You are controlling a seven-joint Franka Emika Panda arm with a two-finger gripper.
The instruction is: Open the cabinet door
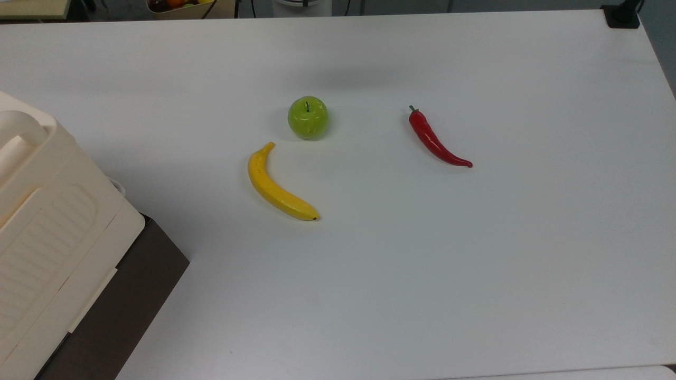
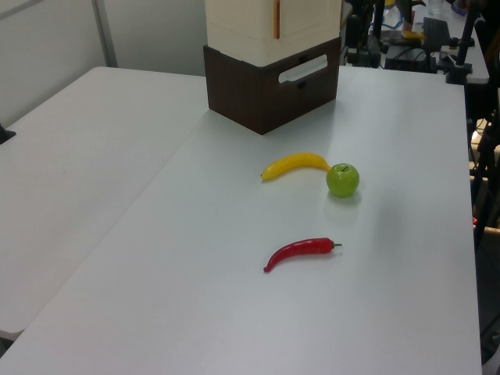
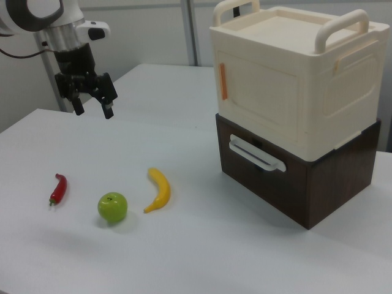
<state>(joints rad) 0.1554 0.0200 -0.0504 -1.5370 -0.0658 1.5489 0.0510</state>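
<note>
Black and white, the arm is seen at the upper left of the right view, its wrist turned straight down and the hand (image 3: pixel 92 104) hung in the air well above the bench (image 3: pixel 202 257). The two dark fingers (image 3: pixel 108 109) are spread apart, and nothing is held between them. The hand is placed away from the red chilli pepper (image 3: pixel 57 188) and well apart from the cabinet (image 3: pixel 294 92).

The cabinet is found at the right of the right view, as a cream plastic box stacked on a dark brown base (image 3: pixel 306 184) with a white drawer handle (image 3: pixel 257 154). Two looped carry handles are set on its top. The cabinet door (image 3: pixel 260 101) is seen as the flat cream panel on the face turned toward the right view's left, lying flush with the box and shut, with its long axis roughly level and an orange strip (image 3: pixel 223 81) standing upright along its edge nearest the arm.

In the top view the cabinet (image 1: pixel 58 248) is cut off at the lower left corner, its ribbed side panel in sight.

On the bench between arm and cabinet a green apple (image 3: pixel 113 207) and a yellow banana (image 3: pixel 159 190) are laid just beside each other, the pepper a little apart.
</note>
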